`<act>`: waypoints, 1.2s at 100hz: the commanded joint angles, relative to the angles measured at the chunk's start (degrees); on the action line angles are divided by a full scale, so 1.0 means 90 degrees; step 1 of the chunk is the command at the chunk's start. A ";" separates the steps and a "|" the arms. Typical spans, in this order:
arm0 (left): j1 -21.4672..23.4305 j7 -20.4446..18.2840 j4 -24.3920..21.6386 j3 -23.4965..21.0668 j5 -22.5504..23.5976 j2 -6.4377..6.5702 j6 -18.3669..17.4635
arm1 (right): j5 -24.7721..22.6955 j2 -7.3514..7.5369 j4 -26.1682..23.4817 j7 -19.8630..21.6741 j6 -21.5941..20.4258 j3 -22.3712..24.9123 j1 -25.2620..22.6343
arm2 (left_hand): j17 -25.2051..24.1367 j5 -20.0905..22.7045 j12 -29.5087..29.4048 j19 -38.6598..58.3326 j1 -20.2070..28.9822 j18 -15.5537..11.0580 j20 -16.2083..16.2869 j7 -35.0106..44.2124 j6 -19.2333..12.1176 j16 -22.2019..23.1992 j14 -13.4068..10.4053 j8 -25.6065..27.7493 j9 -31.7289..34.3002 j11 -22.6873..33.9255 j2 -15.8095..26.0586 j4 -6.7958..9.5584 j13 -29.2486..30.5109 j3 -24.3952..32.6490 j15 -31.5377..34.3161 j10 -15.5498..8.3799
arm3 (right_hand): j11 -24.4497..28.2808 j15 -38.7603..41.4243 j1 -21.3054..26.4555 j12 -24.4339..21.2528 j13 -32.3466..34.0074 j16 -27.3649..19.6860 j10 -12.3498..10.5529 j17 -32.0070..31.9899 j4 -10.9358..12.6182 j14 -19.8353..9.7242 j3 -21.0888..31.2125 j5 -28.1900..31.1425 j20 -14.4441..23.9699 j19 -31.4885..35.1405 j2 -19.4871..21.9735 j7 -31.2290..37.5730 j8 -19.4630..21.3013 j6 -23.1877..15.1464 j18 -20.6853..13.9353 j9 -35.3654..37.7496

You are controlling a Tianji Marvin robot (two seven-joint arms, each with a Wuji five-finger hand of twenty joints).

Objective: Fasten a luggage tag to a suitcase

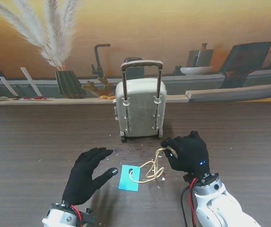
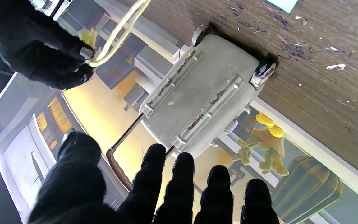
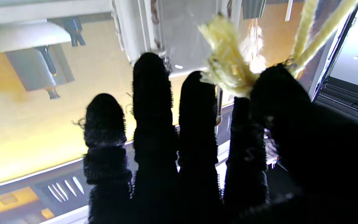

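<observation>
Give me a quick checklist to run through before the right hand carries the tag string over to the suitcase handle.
1. String held: ok. The right hand pinches the yellow string near its frayed end.
2. String joined to the tag: ok. It runs through the hole in the blue luggage tag, which lies flat on the table.
3. Suitcase upright: ok. The beige suitcase stands on its wheels.
4. Handle raised: ok. The brown telescopic handle is extended.
5. Left hand free: ok. The left hand is open, beside the tag.
6. String free of knots: cannot tell; it lies in overlapping loops.
</observation>
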 commanded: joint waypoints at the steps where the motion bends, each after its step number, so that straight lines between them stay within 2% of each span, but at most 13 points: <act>1: 0.0026 -0.0120 -0.0093 0.0000 0.0006 -0.0013 0.0017 | -0.0035 0.0019 -0.0270 0.0108 -0.0042 0.0111 0.0002 | -0.0022 0.0051 0.0033 -0.0057 0.0070 -0.0268 -0.0008 -0.0041 -0.0274 -0.0012 -0.0098 0.0099 -0.0047 -0.0088 0.0258 0.0108 -0.0140 -0.0160 -0.0082 0.0003 | 0.0182 0.0095 0.0601 0.0166 0.0201 0.0087 0.0148 -0.0016 0.0034 -0.0038 0.0565 0.0531 0.0100 0.0106 0.0207 0.0925 0.0384 -0.0323 0.0189 0.0149; 18: 0.0001 -0.0157 -0.0084 0.0004 -0.0027 -0.0011 0.0020 | -0.0155 0.0020 -0.0804 0.0297 -0.0067 0.0460 -0.0071 | 0.0004 0.0078 0.0041 -0.0047 0.0078 -0.0244 -0.0006 -0.0029 -0.0270 0.0000 -0.0079 0.0101 0.0011 -0.0066 0.0250 0.0109 -0.0076 -0.0157 -0.0050 -0.0005 | 0.0246 0.0099 0.0618 0.0275 0.0195 0.0088 0.0096 -0.0029 0.0044 -0.0041 0.0516 0.0502 0.0141 0.0095 0.0251 0.0919 0.0410 -0.0329 0.0182 0.0099; 27: -0.0034 -0.0182 -0.0062 0.0021 -0.0052 -0.0010 0.0013 | -0.0210 0.0019 -0.1061 0.0381 -0.0102 0.0595 -0.0062 | 0.0070 0.0146 0.0062 -0.0020 0.0091 -0.0129 0.0003 0.0000 -0.0268 0.0021 -0.0029 0.0109 0.0176 -0.0010 0.0227 0.0111 0.0050 -0.0156 0.0005 0.0019 | 0.0244 0.0106 0.0622 0.0296 0.0192 0.0092 0.0150 -0.0037 0.0051 -0.0045 0.0493 0.0498 0.0166 0.0088 0.0259 0.0910 0.0420 -0.0337 0.0175 0.0087; 30: -0.0056 -0.0197 -0.0048 0.0031 -0.0064 -0.0008 0.0007 | -0.0237 0.0021 -0.1148 0.0412 -0.0106 0.0638 -0.0056 | 0.0109 0.0179 0.0071 -0.0002 0.0105 -0.0066 0.0011 0.0014 -0.0269 0.0033 0.0053 0.0113 0.0245 0.0012 0.0208 0.0114 0.0115 -0.0152 0.0033 0.0021 | 0.0245 0.0107 0.0615 0.0300 0.0192 0.0092 0.0080 -0.0044 0.0050 -0.0045 0.0485 0.0492 0.0172 0.0085 0.0261 0.0907 0.0426 -0.0354 0.0170 0.0096; 32: -0.0072 -0.0212 -0.0039 0.0039 -0.0074 -0.0006 0.0006 | -0.0253 0.0022 -0.1199 0.0432 -0.0111 0.0664 -0.0049 | 0.0144 0.0194 0.0077 0.0015 0.0101 0.0001 0.0018 0.0021 -0.0269 0.0042 0.0130 0.0115 0.0294 0.0026 0.0199 0.0114 0.0160 -0.0155 0.0053 0.0021 | 0.0238 0.0107 0.0610 0.0300 0.0185 0.0093 0.0161 -0.0046 0.0050 -0.0051 0.0477 0.0490 0.0177 0.0083 0.0267 0.0905 0.0430 -0.0355 0.0168 0.0087; 40: -0.0125 -0.0321 -0.0024 0.0071 -0.0125 0.0006 0.0031 | -0.0299 0.0025 -0.1423 0.0552 -0.0157 0.0774 -0.0029 | 0.0338 0.0305 0.0109 0.0100 0.0115 0.0346 0.0055 0.0075 -0.0249 0.0092 0.0511 0.0130 0.0527 0.0096 0.0140 0.0122 0.0443 -0.0150 0.0167 0.0021 | 0.0243 0.0111 0.0612 0.0311 0.0180 0.0096 0.0116 -0.0046 0.0055 -0.0053 0.0467 0.0484 0.0195 0.0076 0.0268 0.0886 0.0423 -0.0344 0.0166 0.0104; 47: -0.0176 -0.0388 0.0000 0.0101 -0.0153 0.0016 0.0040 | -0.0362 0.0035 -0.1616 0.0678 -0.0172 0.0874 -0.0017 | 0.0438 0.0362 0.0123 0.0145 0.0162 0.0449 0.0074 0.0102 -0.0242 0.0109 0.0614 0.0135 0.0617 0.0117 0.0049 0.0132 0.0549 -0.0137 0.0203 0.0004 | 0.0240 0.0111 0.0604 0.0319 0.0177 0.0098 0.0120 -0.0045 0.0055 -0.0058 0.0459 0.0484 0.0206 0.0071 0.0274 0.0880 0.0419 -0.0357 0.0165 0.0092; 93: -0.0370 -0.0063 0.0164 0.0286 0.0226 0.0017 0.0001 | -0.0631 0.0085 -0.2666 0.1641 -0.0410 0.1257 0.0295 | 0.0428 0.0230 0.0160 0.0239 0.0520 0.0340 0.0201 0.0184 -0.0322 0.0198 0.0292 0.0124 0.0536 0.0184 -0.0446 0.0167 0.0535 -0.0013 0.0360 -0.0160 | 0.0228 0.0118 0.0587 0.0363 0.0131 0.0115 0.0054 -0.0078 0.0061 -0.0116 0.0389 0.0470 0.0252 0.0026 0.0339 0.0862 0.0423 -0.0427 0.0085 0.0077; 99: -0.0384 -0.0063 0.0173 0.0304 0.0247 0.0021 0.0004 | -0.0686 0.0098 -0.2759 0.1752 -0.0431 0.1269 0.0356 | 0.0417 0.0207 0.0159 0.0244 0.0520 0.0331 0.0217 0.0187 -0.0319 0.0208 0.0274 0.0120 0.0504 0.0183 -0.0475 0.0164 0.0515 -0.0008 0.0376 -0.0162 | 0.0229 0.0119 0.0583 0.0367 0.0129 0.0118 0.0006 -0.0078 0.0062 -0.0117 0.0381 0.0467 0.0252 0.0019 0.0339 0.0857 0.0424 -0.0438 0.0075 0.0084; 100: -0.0387 -0.0065 0.0175 0.0308 0.0249 0.0022 0.0003 | -0.0697 0.0100 -0.2774 0.1771 -0.0433 0.1272 0.0365 | 0.0416 0.0206 0.0157 0.0246 0.0518 0.0330 0.0221 0.0190 -0.0319 0.0210 0.0268 0.0120 0.0490 0.0179 -0.0480 0.0163 0.0512 -0.0008 0.0381 -0.0090 | 0.0231 0.0119 0.0581 0.0369 0.0129 0.0118 0.0008 -0.0078 0.0062 -0.0117 0.0381 0.0467 0.0253 0.0018 0.0341 0.0856 0.0425 -0.0440 0.0075 0.0088; 107: -0.0416 -0.0090 0.0191 0.0334 0.0254 0.0029 -0.0005 | -0.0753 0.0113 -0.2873 0.1908 -0.0452 0.1289 0.0427 | 0.0405 0.0191 0.0159 0.0250 0.0494 0.0323 0.0239 0.0196 -0.0322 0.0220 0.0251 0.0117 0.0487 0.0190 -0.0498 0.0158 0.0489 -0.0008 0.0399 -0.0165 | 0.0227 0.0117 0.0573 0.0370 0.0124 0.0119 -0.0001 -0.0079 0.0061 -0.0121 0.0374 0.0466 0.0254 0.0014 0.0350 0.0854 0.0427 -0.0450 0.0072 0.0086; 108: -0.0420 -0.0097 0.0192 0.0337 0.0254 0.0030 -0.0008 | -0.0758 0.0114 -0.2885 0.1926 -0.0455 0.1290 0.0438 | 0.0405 0.0190 0.0156 0.0251 0.0486 0.0322 0.0242 0.0198 -0.0326 0.0221 0.0255 0.0116 0.0472 0.0184 -0.0500 0.0157 0.0485 -0.0010 0.0401 -0.0092 | 0.0227 0.0117 0.0576 0.0371 0.0123 0.0119 0.0039 -0.0081 0.0061 -0.0122 0.0373 0.0466 0.0254 0.0012 0.0351 0.0853 0.0427 -0.0450 0.0069 0.0085; 120: -0.0490 -0.0198 0.0227 0.0380 0.0246 0.0048 -0.0032 | -0.0798 0.0121 -0.3013 0.2130 -0.0449 0.1298 0.0544 | 0.0387 0.0163 0.0154 0.0250 0.0469 0.0312 0.0265 0.0200 -0.0329 0.0229 0.0250 0.0110 0.0455 0.0187 -0.0545 0.0160 0.0469 0.0004 0.0427 -0.0177 | 0.0222 0.0114 0.0577 0.0381 0.0119 0.0121 0.0019 -0.0084 0.0064 -0.0130 0.0356 0.0462 0.0254 -0.0001 0.0365 0.0847 0.0434 -0.0463 0.0056 0.0073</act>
